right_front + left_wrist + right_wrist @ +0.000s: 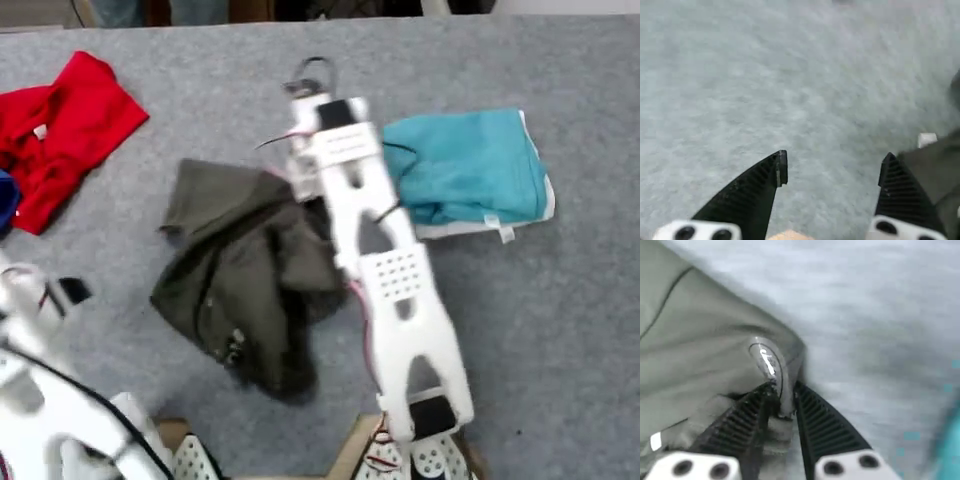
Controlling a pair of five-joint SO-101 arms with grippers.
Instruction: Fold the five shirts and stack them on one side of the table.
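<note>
Olive shirt, teal shirt, red shirt

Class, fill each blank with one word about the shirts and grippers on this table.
1. The right gripper is shut on the olive shirt; the left gripper is ___.
2. The teal shirt is already ___.
3. The red shirt lies on the ___ side of the table.
Missing words: open; folded; left.
</note>
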